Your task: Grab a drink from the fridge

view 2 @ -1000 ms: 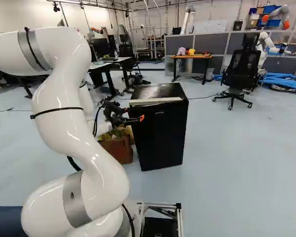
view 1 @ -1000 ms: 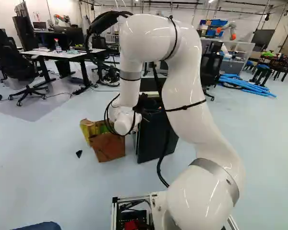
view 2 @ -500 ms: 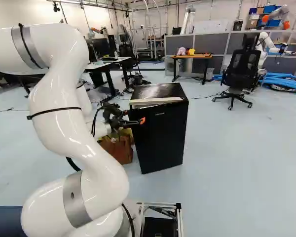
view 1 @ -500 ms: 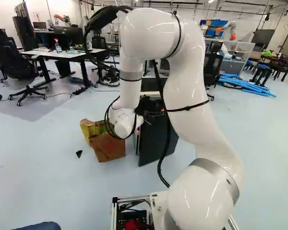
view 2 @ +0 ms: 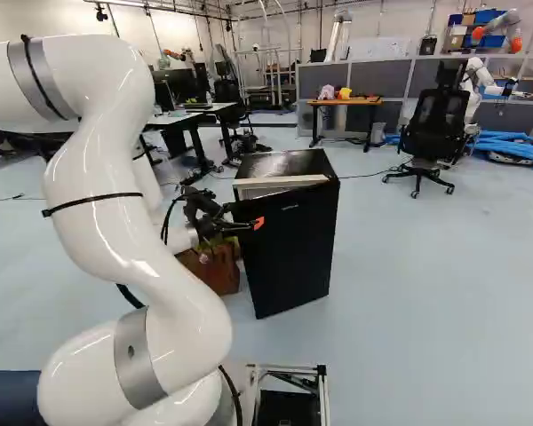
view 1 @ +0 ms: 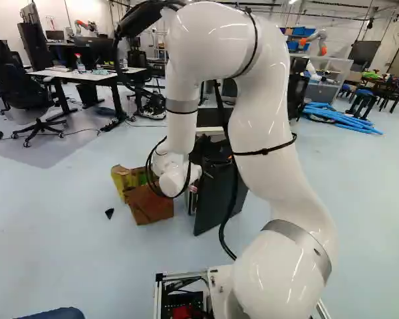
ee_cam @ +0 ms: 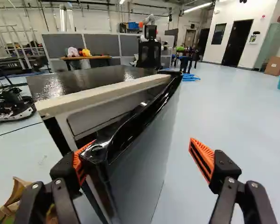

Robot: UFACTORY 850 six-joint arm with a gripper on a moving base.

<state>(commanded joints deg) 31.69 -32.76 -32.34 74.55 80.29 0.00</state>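
Fridge [view 2: 282, 163] door [view 2: 289, 257] stands ajar, with the claw [view 2: 252, 224] spread around its free edge

The black fridge is upright on the floor [view 2: 409, 293], ahead of the base, in the middle of the right base view and partly behind the arm [view 1: 266, 133] in the left base view. Its long axis runs straight up and down. The door's broad face points back towards the base; it is hinged on the side away from the claw, and the free edge juts out towards the arm.

The claw is wide open and has hold of nothing. In the wrist view the door's edge comes between the two fingers: one orange pad [ee_cam: 78, 165] is on the inner side, right up against the door's top corner, while the other pad [ee_cam: 203, 158] stands well apart from the outer face.

Through the gap a pale frame and part of the inside show, but what the fridge holds is too hidden to tell. Beside it on the floor sits an open cardboard box [view 1: 149, 204] with yellow and green in it; I cannot make out the contents.

Compared with the earlier frames, the door has swung further out, its free edge nearer the base. The arm has drawn back with it, while the box has stayed put.
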